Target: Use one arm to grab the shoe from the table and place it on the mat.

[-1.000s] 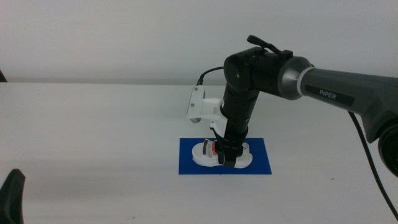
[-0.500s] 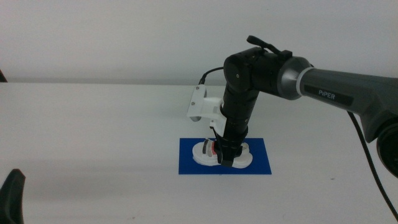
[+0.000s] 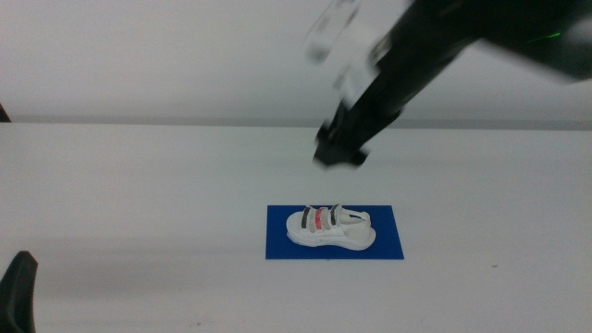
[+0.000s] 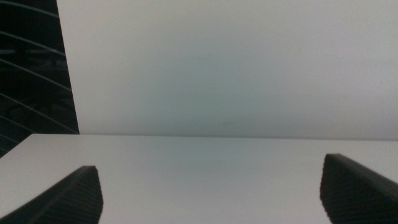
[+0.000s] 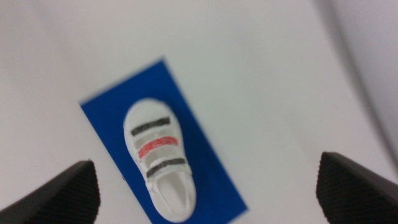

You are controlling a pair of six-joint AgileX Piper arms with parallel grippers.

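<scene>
The white shoe (image 3: 330, 227) with dark and red straps lies on its sole on the dark blue mat (image 3: 388, 242), near the table's middle. It also shows in the right wrist view (image 5: 158, 158), lying on the mat (image 5: 205, 158). My right gripper (image 3: 339, 153) is open and empty, blurred, raised well above the shoe. In the right wrist view its jaws stand wide apart with nothing between them (image 5: 208, 190). My left gripper (image 4: 211, 193) is open and empty; it waits at the bottom left corner of the middle view (image 3: 18, 291).
The white table (image 3: 139, 194) spreads flat around the mat, with a plain white wall behind it. Nothing else stands on it.
My right gripper has let go of the shoe and risen fast almost straight up. The shoe stays on the mat. The left arm has not moved.
</scene>
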